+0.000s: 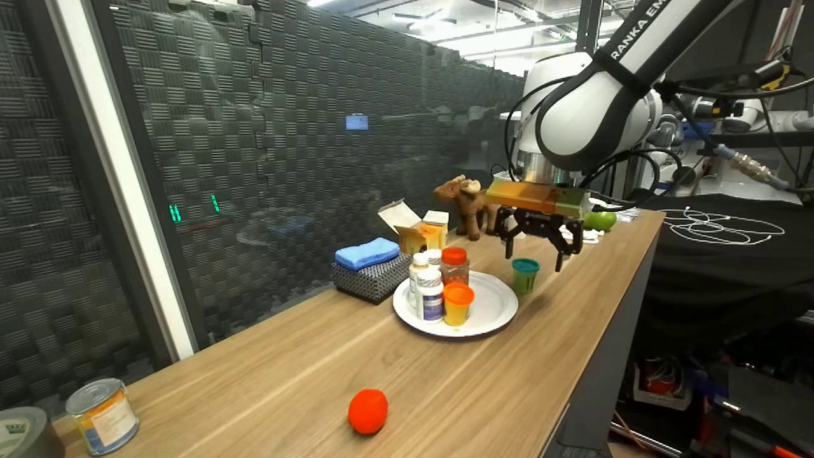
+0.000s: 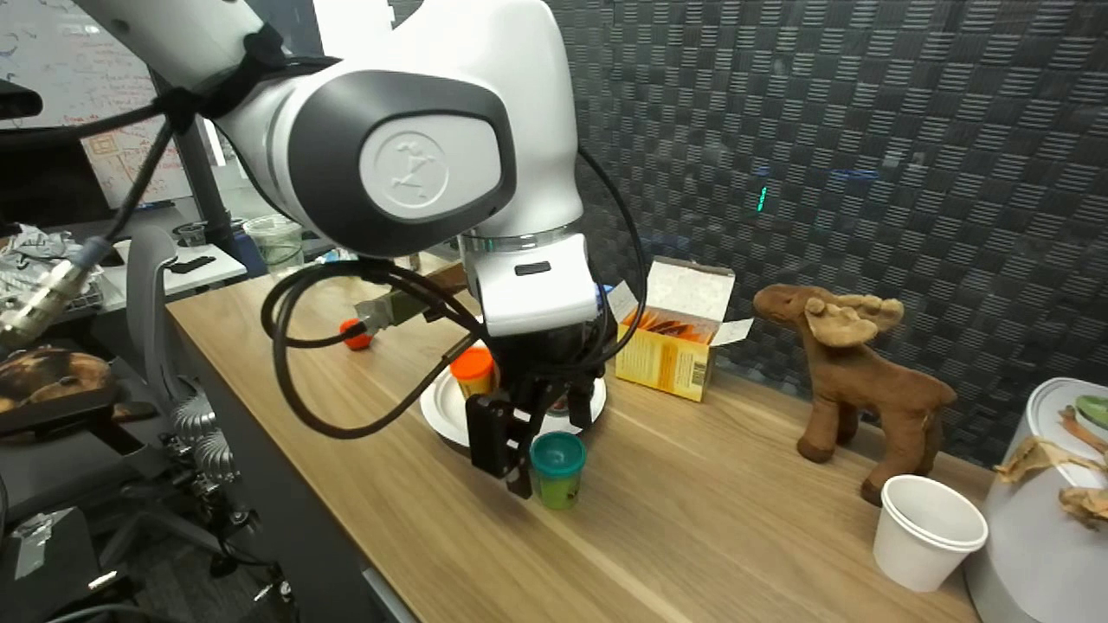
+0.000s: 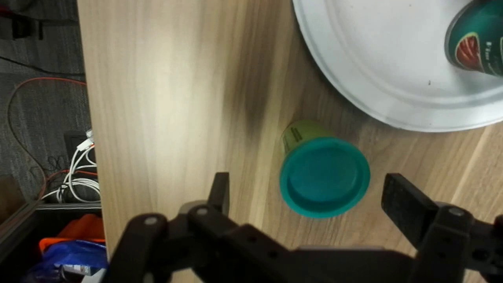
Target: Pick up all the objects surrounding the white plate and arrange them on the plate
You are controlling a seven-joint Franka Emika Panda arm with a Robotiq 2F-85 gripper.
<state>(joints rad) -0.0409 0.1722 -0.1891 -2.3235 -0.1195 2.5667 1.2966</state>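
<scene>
Along one long edge of my pale-brown, wood-grained worktop [image 1: 286, 369] I see, in both exterior views, a tall dark grey wall of chequered, ribbed tiles [image 1: 305, 127]; bright white ceiling lights [image 1: 515, 48] shine above it. Below the opposite long edge drops a dark grey side panel [image 1: 608, 359]. Past that edge I make out a black cloth-draped surface [image 1: 731, 273], a grey office chair [image 2: 145, 294] and dark grey floor [image 3: 51, 110]; beyond a corner, a white desk [image 2: 221, 268] and a red-scribbled whiteboard [image 2: 78, 78].
</scene>
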